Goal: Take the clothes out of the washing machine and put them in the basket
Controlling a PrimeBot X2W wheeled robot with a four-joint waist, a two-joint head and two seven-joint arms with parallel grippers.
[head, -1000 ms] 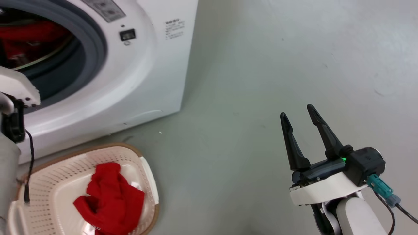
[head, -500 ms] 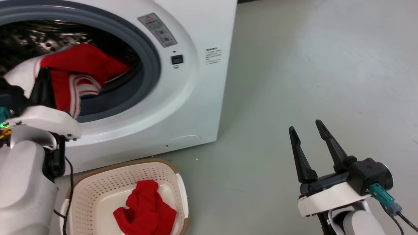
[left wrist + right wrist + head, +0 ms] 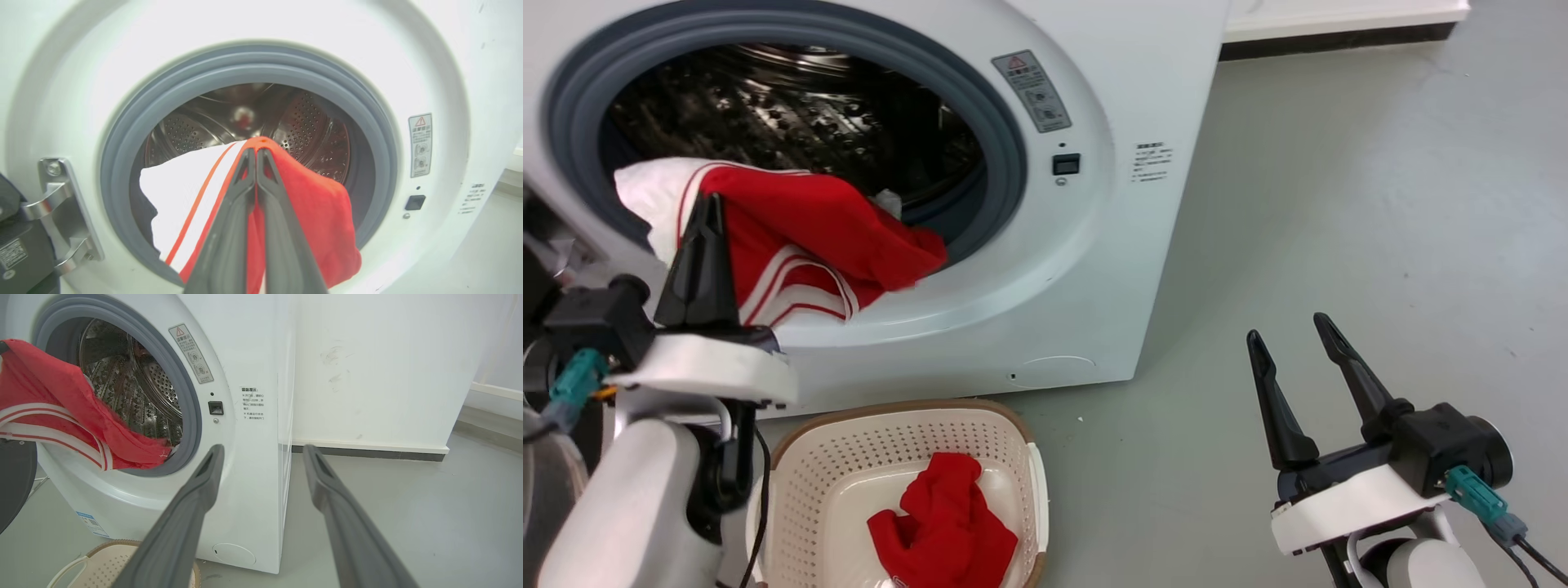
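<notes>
The left gripper (image 3: 256,151) is pinched tight on the red striped garment (image 3: 825,233), which is draped out over the grey ring (image 3: 1006,163) of the washing machine (image 3: 1127,82) at 7 o'clock. The right gripper (image 3: 1286,327) is held apart and empty above the grey floor (image 3: 1339,204), at 4 o'clock in the head view. A white wall (image 3: 388,355) is seen beside the machine. The basket (image 3: 882,408) is set at 6 o'clock under the ring, with a plain red garment (image 3: 943,523) piled inside.

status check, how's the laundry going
Left tool shut on striped red garment, hanging out of the washer. Right tool open, idle. Plain red garment in basket. No obstruction seen.
</notes>
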